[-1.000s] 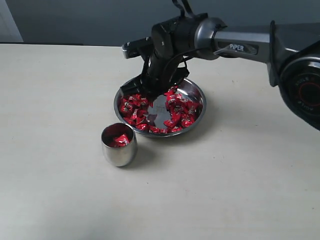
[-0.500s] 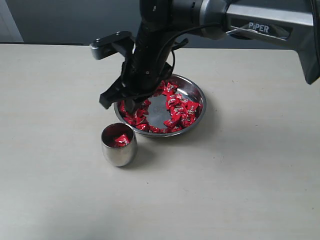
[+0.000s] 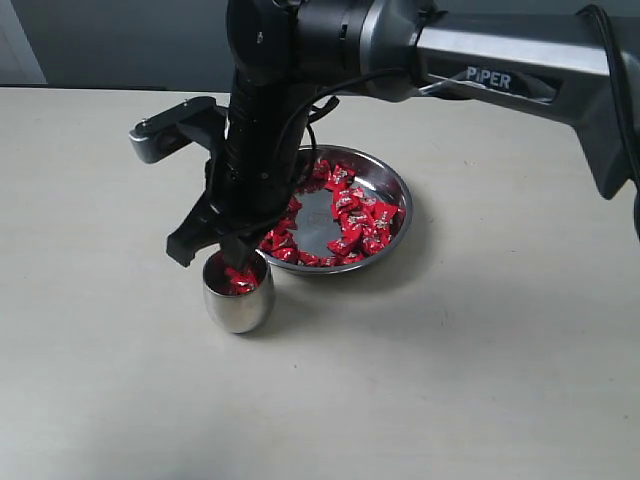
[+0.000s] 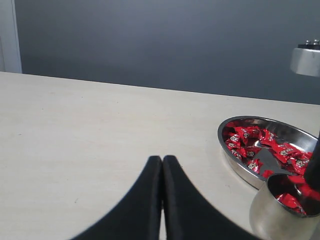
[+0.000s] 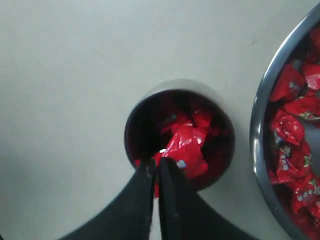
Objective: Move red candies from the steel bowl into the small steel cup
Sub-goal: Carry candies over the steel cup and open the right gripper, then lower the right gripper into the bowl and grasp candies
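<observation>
Starting with the exterior view, what is there?
– A pale counter (image 3: 460, 380). The right gripper (image 3: 238, 262) hangs directly over the small steel cup (image 3: 240, 310), with its tips at the cup's mouth. Just beside the cup sits the steel bowl (image 3: 404, 200), holding the red candies (image 3: 358, 218) around a bare middle.

And the left wrist view?
– The left gripper (image 4: 161, 160) has its fingers pressed together with nothing between them. It is apart from the cup, and the bowl lies just beyond the cup.

The right wrist view?
– It looks straight down into the cup. The right gripper's fingers are all but together. One red candy (image 5: 186, 147) sits at their tips, above other candies lying inside the cup. It looks pinched by its wrapper, though the hold itself is hard to see.

Which step is this?
– The drop, I judge. Next, the fingers need to part while centred over the cup's narrow mouth. Then the gripper should lift clear without knocking the cup and go to the bowl, where many candies lie.
</observation>
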Available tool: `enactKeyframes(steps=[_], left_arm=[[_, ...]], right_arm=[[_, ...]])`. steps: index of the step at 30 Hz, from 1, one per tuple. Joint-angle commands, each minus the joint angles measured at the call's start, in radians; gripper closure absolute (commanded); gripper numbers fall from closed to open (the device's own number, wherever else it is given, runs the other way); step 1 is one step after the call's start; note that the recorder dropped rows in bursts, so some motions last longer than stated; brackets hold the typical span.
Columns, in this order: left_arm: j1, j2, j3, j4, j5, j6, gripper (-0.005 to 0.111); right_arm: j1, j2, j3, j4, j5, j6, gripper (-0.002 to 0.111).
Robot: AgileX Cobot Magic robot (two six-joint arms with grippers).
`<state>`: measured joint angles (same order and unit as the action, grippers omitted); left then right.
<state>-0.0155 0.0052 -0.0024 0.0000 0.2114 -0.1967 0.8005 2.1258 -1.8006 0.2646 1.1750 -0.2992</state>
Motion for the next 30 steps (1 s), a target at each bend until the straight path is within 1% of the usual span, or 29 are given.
enactKeyframes(steps=[1,3,5,7,10,12,16,18,24,30], left_arm=[[-0.006,-0.005,0.002,0.000,-0.003,-0.003,0.106],[-0.006,-0.005,0.002,0.000,-0.003,-0.003,0.106],[-0.006,-0.005,0.002,0.000,-0.005,-0.003,0.106],[-0.006,-0.005,0.002,0.000,-0.005,-0.003,0.106],[-0.006,-0.005,0.002,0.000,-0.005,-0.003,0.106],[-0.006,-0.005,0.002,0.000,-0.005,-0.003,0.106],[-0.006,-0.005,0.002,0.000,-0.005,-0.003,0.106],[-0.006,-0.005,0.002,0.000,-0.005,-0.003,0.106],[-0.006,-0.005,0.002,0.000,-0.005,-0.003,0.106],[-0.006,-0.005,0.002,0.000,-0.005,-0.003,0.106]], right_arm=[[-0.002,-0.007,0.000,-0.009,0.039,-0.017,0.081],[-0.002,-0.007,0.000,-0.009,0.034,-0.017,0.070],[-0.002,-0.007,0.000,-0.012,0.025,-0.017,0.064],[-0.002,-0.007,0.000,-0.044,0.013,-0.017,0.064],[-0.012,-0.007,0.000,-0.156,-0.019,0.027,0.064],[-0.030,-0.007,0.000,-0.257,-0.077,0.120,0.064],[-0.091,-0.005,0.000,-0.367,-0.188,0.256,0.064],[-0.135,-0.005,0.000,-0.367,-0.213,0.299,0.064],[-0.224,0.002,0.000,-0.349,-0.216,0.299,0.064],[-0.241,0.070,0.000,-0.330,-0.232,0.299,0.064]])
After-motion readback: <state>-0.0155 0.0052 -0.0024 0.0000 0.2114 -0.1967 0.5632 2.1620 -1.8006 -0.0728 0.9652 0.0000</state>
